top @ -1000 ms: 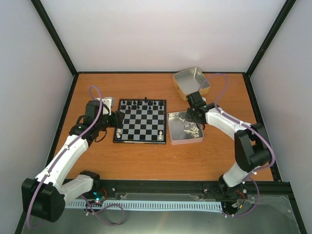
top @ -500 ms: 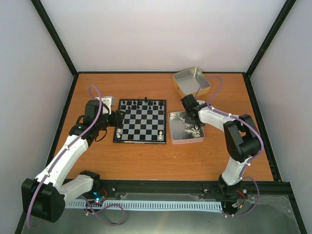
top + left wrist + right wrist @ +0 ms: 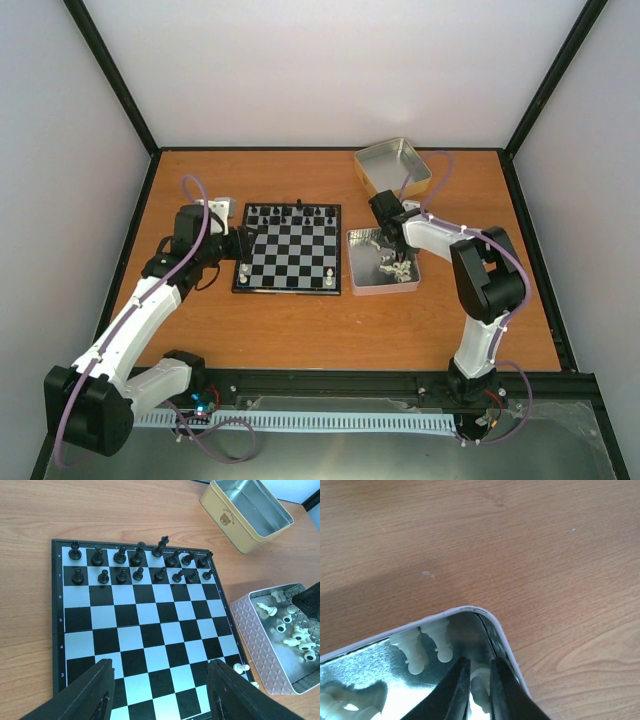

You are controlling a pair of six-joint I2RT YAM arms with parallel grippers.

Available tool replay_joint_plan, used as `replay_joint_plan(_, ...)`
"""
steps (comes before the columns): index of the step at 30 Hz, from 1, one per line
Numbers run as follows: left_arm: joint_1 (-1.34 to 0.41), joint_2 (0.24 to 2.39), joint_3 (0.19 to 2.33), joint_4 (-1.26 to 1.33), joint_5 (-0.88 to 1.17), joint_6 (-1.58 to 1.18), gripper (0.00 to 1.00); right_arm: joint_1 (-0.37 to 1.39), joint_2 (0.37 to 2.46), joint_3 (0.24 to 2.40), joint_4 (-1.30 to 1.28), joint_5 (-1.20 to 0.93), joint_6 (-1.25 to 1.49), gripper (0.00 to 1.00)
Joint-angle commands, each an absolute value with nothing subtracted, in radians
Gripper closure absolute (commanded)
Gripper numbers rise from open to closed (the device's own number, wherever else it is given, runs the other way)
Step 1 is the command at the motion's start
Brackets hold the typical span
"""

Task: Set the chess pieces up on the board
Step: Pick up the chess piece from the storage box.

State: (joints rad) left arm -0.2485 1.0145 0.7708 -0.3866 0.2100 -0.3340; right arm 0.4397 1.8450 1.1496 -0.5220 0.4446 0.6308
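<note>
From above, I am holding my left pincer [image 3: 243,245] at the left edge of the board [image 3: 290,255], which is lying flat on the table [image 3: 300,330] between my two arms. Black pieces [image 3: 290,212] are standing along its far two rows. I am reaching my right pincer [image 3: 392,248] down into the pink tin [image 3: 372,291] just right of the board, where the cream chess pieces [image 3: 400,268] are lying in a heap. A second tin [image 3: 390,160] is sitting behind it.

Through my left wrist camera, I am keeping the left pincer [image 3: 160,665] spread wide, gripping nothing, its fingers hanging over the board's [image 3: 145,615] near rows. One pale pawn [image 3: 241,668] is standing at the board's right edge, beside the pink tin [image 3: 255,640].

Through my right wrist camera, I am pinching the right pincer [image 3: 480,662] almost together on one cream piece [image 3: 479,685] in the tin's corner, close to the rim [image 3: 490,617]. Two more chess pieces [image 3: 412,647] are lying just left of my fingers [image 3: 455,690].
</note>
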Motion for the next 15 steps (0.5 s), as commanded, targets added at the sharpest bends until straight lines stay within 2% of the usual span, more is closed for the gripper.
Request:
replay_joint_plan(1,-0.243,1.019,0.777,-0.353,0.216,-0.334,0.48,0.436,1.842,1.164,-0.515,0.486,0.644,0.89)
replay_joint_plan(4,-0.242,1.016,0.777,-0.353,0.213,-0.334,0.48,0.436,1.813,1.157,-0.508,0.482,0.631,0.93)
replay_joint_plan(15,-0.242,1.005,0.776,-0.352,0.212,-0.336,0.48,0.449,1.639,1.107,-0.460,0.346,0.577,0.95)
